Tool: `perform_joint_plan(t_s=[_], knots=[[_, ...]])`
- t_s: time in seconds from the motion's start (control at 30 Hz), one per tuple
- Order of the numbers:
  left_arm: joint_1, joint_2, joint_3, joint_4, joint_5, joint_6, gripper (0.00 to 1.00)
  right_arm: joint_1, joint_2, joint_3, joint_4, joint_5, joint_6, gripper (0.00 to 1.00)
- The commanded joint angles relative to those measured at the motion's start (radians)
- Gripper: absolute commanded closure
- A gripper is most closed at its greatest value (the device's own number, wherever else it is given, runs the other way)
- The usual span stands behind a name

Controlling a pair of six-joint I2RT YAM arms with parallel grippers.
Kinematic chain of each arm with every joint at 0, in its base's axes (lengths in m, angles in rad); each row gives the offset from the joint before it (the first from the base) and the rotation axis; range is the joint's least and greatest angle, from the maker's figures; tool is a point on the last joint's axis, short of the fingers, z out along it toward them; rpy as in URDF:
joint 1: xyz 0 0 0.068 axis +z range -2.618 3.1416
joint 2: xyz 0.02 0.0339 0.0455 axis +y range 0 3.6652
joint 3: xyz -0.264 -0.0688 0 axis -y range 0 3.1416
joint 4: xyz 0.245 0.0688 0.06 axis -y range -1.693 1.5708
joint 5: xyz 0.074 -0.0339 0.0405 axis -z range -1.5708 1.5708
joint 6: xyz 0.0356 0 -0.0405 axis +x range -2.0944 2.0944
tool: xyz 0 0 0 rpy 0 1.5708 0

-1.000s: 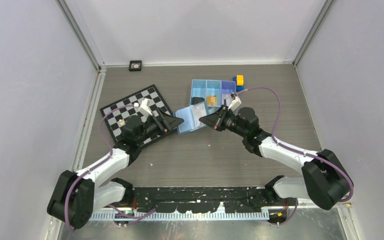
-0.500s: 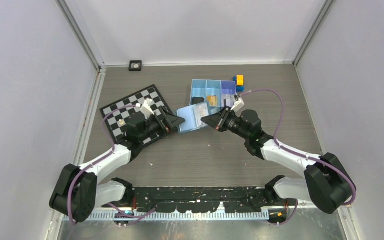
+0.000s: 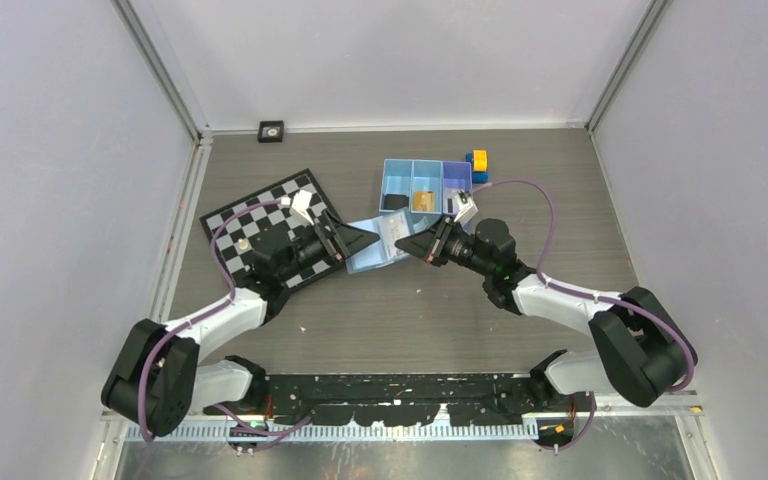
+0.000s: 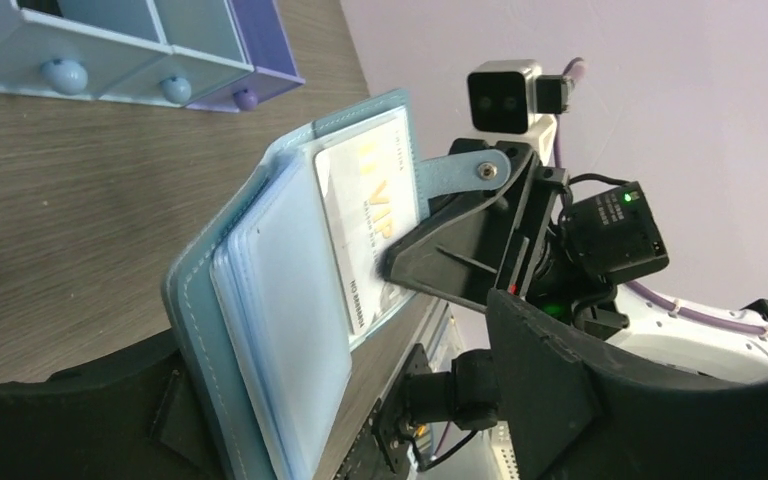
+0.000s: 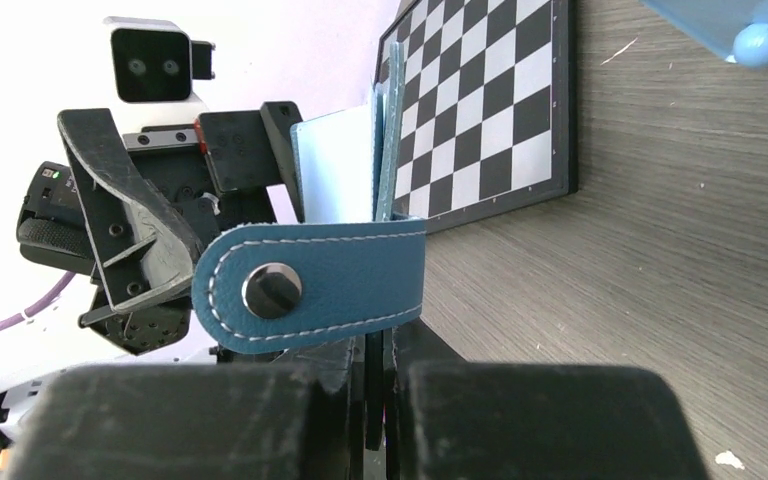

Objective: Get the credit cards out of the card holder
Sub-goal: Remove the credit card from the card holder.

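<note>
The job looks barely under way. The card holder (image 4: 260,300) is open and held up off the table (image 3: 410,310) between the two arms, and the pale card (image 4: 365,230) (the one printed VIP) sits in its pocket on the right-hand flap, not yet drawn out. A tan-brown thing (image 3: 423,200) lies in the middle compartment of the tray (image 3: 400,172) and may be the other card, but it is too small to tell. If it is, one card is left to pull; if not, both are.

The left gripper (image 3: 358,240) is wide open around the holder's left cover near the fold, not gripping it. The right gripper (image 3: 407,244) has its jaws drawn almost together, only a thin slit between them. They pinch the flap's outer edge where the pale card lies, just under the strap (image 5: 310,285) with its snap. One finger presses on the card's face; whether the pinch takes the card alone or the cover too, I cannot tell.
</note>
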Motion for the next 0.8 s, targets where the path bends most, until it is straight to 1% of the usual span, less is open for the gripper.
perform_joint_plan(t_s=[0.0,0.03,0.1,0.2,0.23,0.27,0.3,0.33,0.37,0.47,0.6,0.7,0.77], knots=[[-0.003,-0.039,-0.014,0.121,0.009,-0.007,0.24,-0.001,-0.006,0.044,0.093,-0.043,0.013,1.00],[-0.003,-0.052,-0.020,0.120,0.002,-0.003,0.28,-0.001,-0.004,0.045,0.089,-0.043,0.012,1.00],[-0.003,-0.080,-0.029,0.106,-0.018,0.013,0.41,0.000,0.001,0.047,0.093,-0.048,0.015,0.99],[-0.002,-0.103,-0.035,0.074,-0.049,0.029,0.65,-0.001,0.011,0.049,0.106,-0.060,0.021,0.99],[-0.003,-0.106,-0.037,0.074,-0.055,0.033,0.78,-0.001,0.012,0.049,0.108,-0.061,0.023,1.00],[-0.002,-0.108,-0.038,0.076,-0.056,0.034,0.86,-0.001,0.011,0.049,0.108,-0.062,0.021,0.99],[-0.002,-0.109,-0.038,0.075,-0.057,0.036,0.92,-0.001,0.008,0.048,0.105,-0.061,0.021,0.98],[-0.001,-0.112,-0.037,0.072,-0.056,0.040,0.97,0.000,0.004,0.047,0.102,-0.058,0.016,0.94],[-0.001,-0.115,-0.037,0.065,-0.057,0.041,1.00,0.000,-0.003,0.045,0.091,-0.047,0.009,0.86],[-0.001,-0.123,-0.035,0.051,-0.058,0.045,1.00,-0.002,-0.032,0.042,0.034,-0.010,-0.013,0.63],[-0.002,-0.127,-0.022,0.034,-0.038,0.048,1.00,-0.022,-0.055,0.019,0.058,0.002,0.012,0.43],[-0.002,-0.122,-0.011,0.021,-0.018,0.049,1.00,-0.042,-0.069,0.001,0.081,0.000,0.033,0.34],[-0.002,-0.118,-0.011,0.024,-0.011,0.047,1.00,-0.053,-0.074,-0.005,0.093,-0.006,0.041,0.33]])
